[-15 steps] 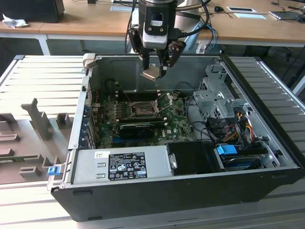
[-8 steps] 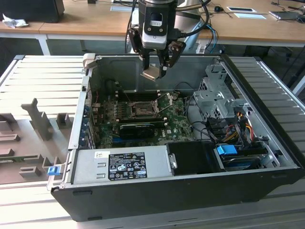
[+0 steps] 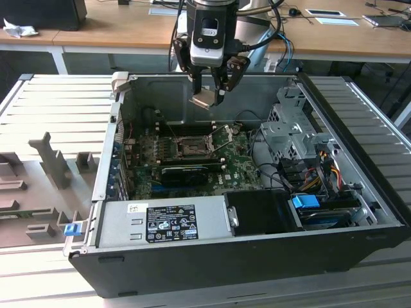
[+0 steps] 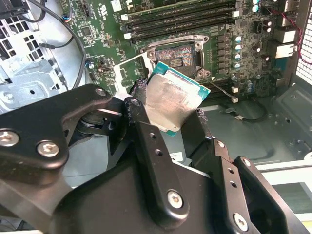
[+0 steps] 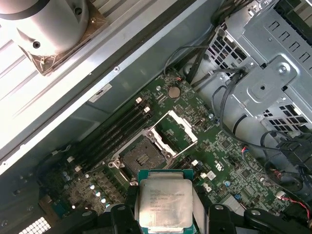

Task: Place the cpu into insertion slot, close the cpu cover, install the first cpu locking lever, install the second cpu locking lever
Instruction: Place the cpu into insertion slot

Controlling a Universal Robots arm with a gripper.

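Observation:
My gripper (image 3: 209, 96) hangs above the open computer case, shut on the cpu (image 3: 204, 99), a flat silver-beige square chip held tilted by its edges. In both wrist views the cpu (image 4: 170, 100) (image 5: 163, 202) sits between the black fingers (image 4: 141, 107), well above the board. The insertion slot (image 3: 191, 149) (image 4: 178, 56) (image 5: 141, 155) lies bare on the green motherboard, below the chip. The cpu cover (image 5: 179, 127) (image 4: 130, 66) is swung open, standing beside the slot. Thin metal levers (image 3: 223, 133) stick up by the slot.
Black memory slots (image 4: 180, 19) run along one side of the slot and a long black card (image 3: 186, 172) along the other. A metal drive cage (image 3: 295, 135) with cables (image 3: 314, 173) is on the exterior view's right, the power supply (image 3: 164, 221) in front.

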